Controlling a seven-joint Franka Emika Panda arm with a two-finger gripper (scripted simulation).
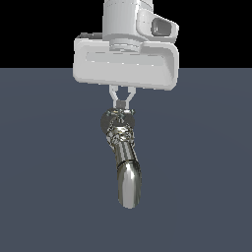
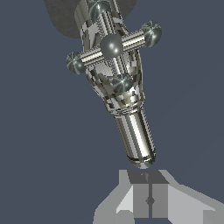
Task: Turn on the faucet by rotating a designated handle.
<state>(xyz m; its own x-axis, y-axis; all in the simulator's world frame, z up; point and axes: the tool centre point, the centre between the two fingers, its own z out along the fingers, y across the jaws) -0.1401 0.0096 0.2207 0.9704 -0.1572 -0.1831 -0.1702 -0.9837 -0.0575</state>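
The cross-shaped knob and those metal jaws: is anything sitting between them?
In the wrist view, only the faucet's own spout lies between the knob and the gripper; nothing else is there.

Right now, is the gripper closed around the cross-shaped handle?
No. In the wrist view the handle stands free, its spokes unclasped, apart from the gripper.

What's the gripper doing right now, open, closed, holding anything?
Gripper: closed, fingers together just above the faucet, holding nothing; handle not gripped.

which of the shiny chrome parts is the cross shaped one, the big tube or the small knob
The small handle: four short ball-tipped spokes around a round hub. The faucet spout is one thick curved tube with a rounded tip.
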